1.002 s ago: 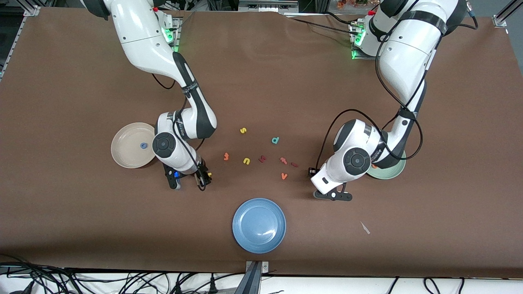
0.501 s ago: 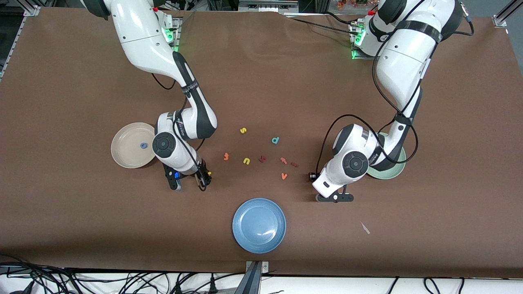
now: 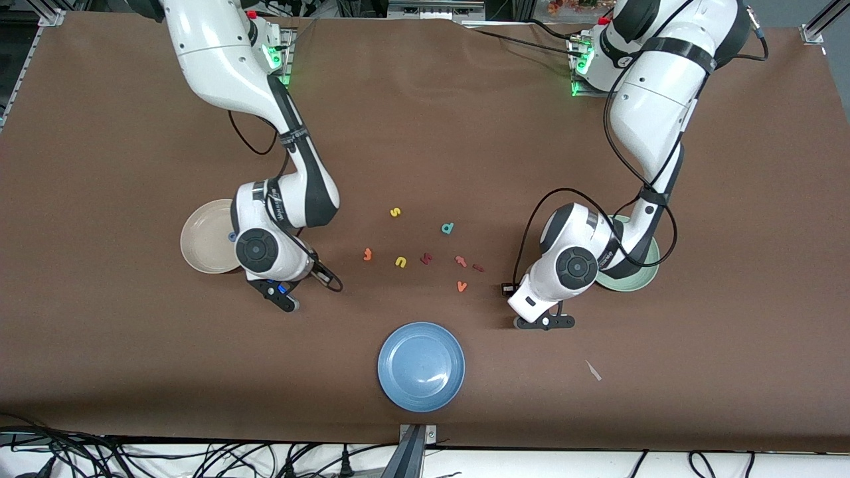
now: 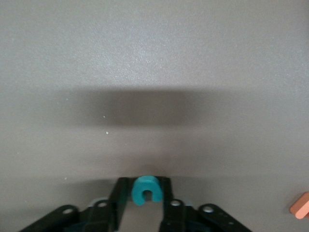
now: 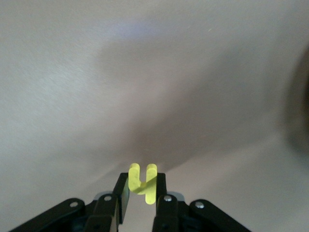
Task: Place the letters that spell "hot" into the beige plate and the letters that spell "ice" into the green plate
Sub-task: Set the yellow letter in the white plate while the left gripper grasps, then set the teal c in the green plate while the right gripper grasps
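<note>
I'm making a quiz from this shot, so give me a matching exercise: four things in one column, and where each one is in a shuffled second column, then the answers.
Things:
1. yellow h
2. teal c
3. blue o
4. yellow s

Places:
A. loose on the table
B. in the beige plate
C. pinched in the left gripper
D. pinched in the right gripper

Pairs: 1-D, 2-C, 3-B, 4-A

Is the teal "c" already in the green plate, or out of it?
Out. The left gripper is shut on the teal "c" above bare table, not over the green plate.
</note>
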Controlling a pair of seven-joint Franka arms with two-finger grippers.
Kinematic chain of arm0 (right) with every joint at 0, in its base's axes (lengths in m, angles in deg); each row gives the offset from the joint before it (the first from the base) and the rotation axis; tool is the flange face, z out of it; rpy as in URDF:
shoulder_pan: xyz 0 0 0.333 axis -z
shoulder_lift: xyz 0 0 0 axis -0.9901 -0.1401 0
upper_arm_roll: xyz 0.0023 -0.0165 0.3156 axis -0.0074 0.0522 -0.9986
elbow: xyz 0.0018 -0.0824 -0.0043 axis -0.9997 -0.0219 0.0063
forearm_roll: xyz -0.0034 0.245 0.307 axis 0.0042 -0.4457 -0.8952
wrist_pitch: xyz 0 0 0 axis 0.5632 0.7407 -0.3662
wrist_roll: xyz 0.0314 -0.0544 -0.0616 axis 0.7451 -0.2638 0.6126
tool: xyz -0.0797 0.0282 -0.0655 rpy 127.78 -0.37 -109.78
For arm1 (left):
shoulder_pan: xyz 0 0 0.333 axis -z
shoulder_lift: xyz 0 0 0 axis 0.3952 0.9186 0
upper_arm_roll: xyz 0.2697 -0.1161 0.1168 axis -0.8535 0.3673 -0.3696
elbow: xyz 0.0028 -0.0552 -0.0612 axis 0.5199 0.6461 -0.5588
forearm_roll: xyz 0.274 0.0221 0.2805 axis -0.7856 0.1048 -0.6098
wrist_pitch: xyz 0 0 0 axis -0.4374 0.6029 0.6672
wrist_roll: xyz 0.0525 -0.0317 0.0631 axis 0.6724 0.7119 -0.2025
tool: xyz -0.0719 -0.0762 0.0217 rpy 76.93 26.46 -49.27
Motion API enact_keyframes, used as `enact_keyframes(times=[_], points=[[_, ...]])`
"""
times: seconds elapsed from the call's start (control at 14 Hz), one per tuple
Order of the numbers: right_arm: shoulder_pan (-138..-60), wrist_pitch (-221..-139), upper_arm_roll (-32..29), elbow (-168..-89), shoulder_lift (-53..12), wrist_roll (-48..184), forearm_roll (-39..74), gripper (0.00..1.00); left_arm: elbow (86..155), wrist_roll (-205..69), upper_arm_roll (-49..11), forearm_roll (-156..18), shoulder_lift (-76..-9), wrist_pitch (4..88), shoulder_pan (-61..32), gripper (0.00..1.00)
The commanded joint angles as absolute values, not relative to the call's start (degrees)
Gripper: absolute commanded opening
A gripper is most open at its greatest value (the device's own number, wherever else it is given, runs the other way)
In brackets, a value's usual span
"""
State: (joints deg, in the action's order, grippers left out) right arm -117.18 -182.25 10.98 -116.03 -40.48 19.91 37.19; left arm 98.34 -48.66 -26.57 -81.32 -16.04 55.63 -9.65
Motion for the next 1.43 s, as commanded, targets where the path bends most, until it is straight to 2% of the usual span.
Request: enact_keyframes(times=[0.0,0.14,0.29,0.43,0.57,0.86,0.93,1.07,1.36], points=[[-117.0,-183.1,12.3,-129.8,-29.6,30.1,38.4,0.0,98.8,-48.2,-26.8,-81.3,-16.2,55.9,-9.5,0.17],[-117.0,-185.7,14.3,-138.8,-23.2,36.8,38.5,0.0,98.8,-48.3,-26.8,-81.3,-16.5,55.2,-9.4,0.15],[-117.0,-192.0,16.1,-148.3,-17.9,42.0,38.6,0.0,98.3,-48.5,-26.8,-81.3,-17.1,52.9,-9.5,0.12],[-117.0,-198.8,17.2,-155.3,-15.9,46.7,38.5,0.0,98.1,-49.0,-26.8,-81.4,-19.0,49.5,-10.0,0.12],[-116.8,-202.0,18.7,-157.3,-16.3,53.0,38.5,0.0,98.1,-53.5,-26.8,-81.4,-20.6,47.2,-10.2,0.12],[-116.8,-201.1,24.1,-158.1,-16.5,65.6,38.4,0.0,98.6,-64.0,-26.8,-81.4,-23.1,39.7,-13.0,0.13],[-116.8,-201.0,24.6,-158.1,-16.5,66.4,38.3,0.09,98.7,-65.6,-26.8,-81.4,-23.7,37.7,-13.3,0.13],[-116.6,-200.1,24.6,-157.3,-16.7,64.5,37.6,1.0,100.0,-65.9,-26.8,-81.4,-26.1,33.1,-13.5,0.13],[-119.4,-199.8,21.0,-152.1,-19.2,52.4,36.1,1.0,112.6,-67.4,-26.4,-88.3,-34.0,33.3,-14.1,0.13]])
